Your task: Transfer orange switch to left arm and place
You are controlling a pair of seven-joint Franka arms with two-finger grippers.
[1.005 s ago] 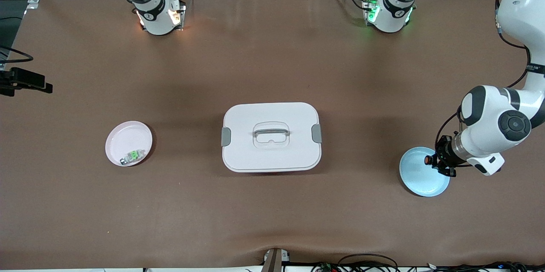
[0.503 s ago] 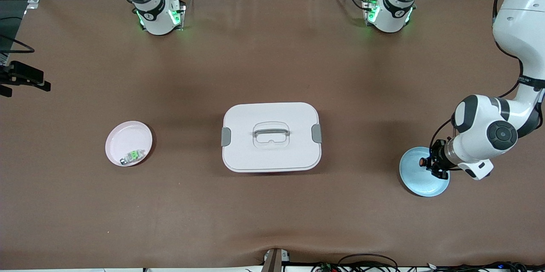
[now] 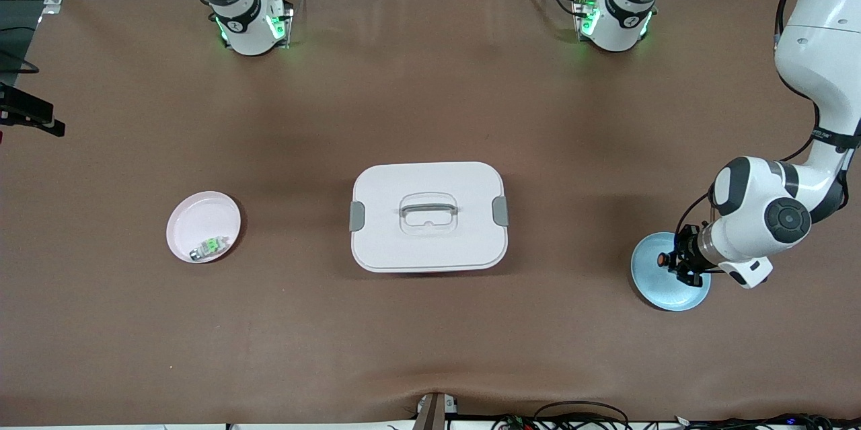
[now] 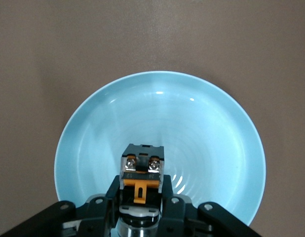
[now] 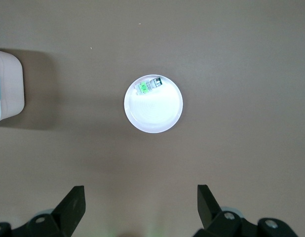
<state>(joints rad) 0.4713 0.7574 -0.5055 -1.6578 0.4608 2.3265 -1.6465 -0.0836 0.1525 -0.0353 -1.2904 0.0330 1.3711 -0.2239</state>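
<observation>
The orange switch (image 3: 662,259) is a small black part with an orange piece. My left gripper (image 3: 675,262) is shut on it just above the light-blue plate (image 3: 656,290). In the left wrist view the switch (image 4: 142,165) sits between the black fingers (image 4: 168,190) over the plate (image 4: 202,123). The white box (image 3: 428,241) with grey clips stands mid-table. My right gripper (image 5: 141,202) is open and empty, high above the pink plate (image 5: 157,116). Its black hand (image 3: 30,114) shows at the right arm's end of the table.
The pink plate (image 3: 195,215) toward the right arm's end holds a small clear-silver component with a green part (image 3: 208,247). A corner of the box (image 5: 7,84) shows in the right wrist view. Cables lie along the table edge nearest the front camera.
My left gripper has come down a little over the blue plate, still shut on the switch. The right hand has drifted toward the robots' side of the table.
</observation>
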